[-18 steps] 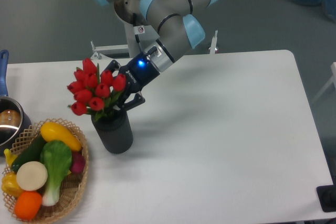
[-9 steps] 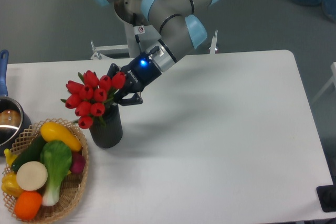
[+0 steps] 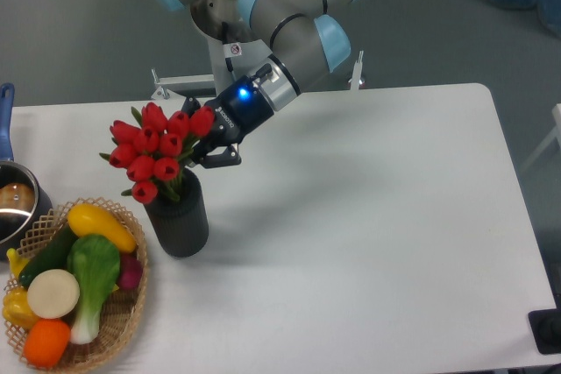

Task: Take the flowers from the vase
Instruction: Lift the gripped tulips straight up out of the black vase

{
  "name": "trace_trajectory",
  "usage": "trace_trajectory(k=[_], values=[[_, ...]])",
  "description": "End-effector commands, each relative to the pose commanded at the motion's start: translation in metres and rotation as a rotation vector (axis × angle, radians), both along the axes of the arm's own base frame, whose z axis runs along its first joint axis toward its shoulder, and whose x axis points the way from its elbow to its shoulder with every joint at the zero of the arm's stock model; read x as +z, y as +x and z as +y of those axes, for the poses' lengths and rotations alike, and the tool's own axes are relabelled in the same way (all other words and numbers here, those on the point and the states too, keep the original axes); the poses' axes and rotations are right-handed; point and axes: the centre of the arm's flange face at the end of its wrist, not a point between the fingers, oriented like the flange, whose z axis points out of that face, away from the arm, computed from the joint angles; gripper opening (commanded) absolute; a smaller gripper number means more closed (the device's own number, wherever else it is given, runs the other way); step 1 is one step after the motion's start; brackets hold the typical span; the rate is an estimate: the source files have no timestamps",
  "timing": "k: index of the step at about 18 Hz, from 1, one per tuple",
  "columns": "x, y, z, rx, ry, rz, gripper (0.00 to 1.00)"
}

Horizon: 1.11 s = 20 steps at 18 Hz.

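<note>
The flowers (image 3: 156, 151) are standing out of the vase (image 3: 178, 221) near the left side of the white counter (image 3: 368, 216). They are a tight bunch of red tulip buds, about ten of them, all closed and glossy, with some green leaves showing between and under the buds. The bunch is leaning to the left, so the buds are hanging over the left edge of the vase mouth. The stems are going down into the vase and I cannot see their lower part.

The vase is a dark, matte cylinder and it is standing upright on the counter, just beside a woven basket (image 3: 123, 308) with colourful vegetables.

The arm is reaching down from the back, and its black hand (image 3: 209, 142) is sitting at the right side of the bunch, just under the rightmost bud. The fingers are closing around the bunch there, at the top of the stems, but the buds are hiding the contact, so the grip itself is not fully visible. A small blue light is shining on the wrist above the hand.

At the far left edge, a steel pot (image 3: 13, 203) with a blue handle is standing partly outside the view.
</note>
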Motion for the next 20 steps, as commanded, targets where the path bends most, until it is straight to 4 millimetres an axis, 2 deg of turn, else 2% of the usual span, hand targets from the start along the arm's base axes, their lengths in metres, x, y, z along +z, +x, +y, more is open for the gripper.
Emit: trace_trajectory(k=[11,16,20], values=[[0.032,-0.01,-0.009,0.024,0.125,-0.046,0.01],[0.052,-0.023,-0.009,0.046,0.112,-0.08,0.01],[0.059,-0.027,-0.009,0.051,0.115,-0.075,0.01]])
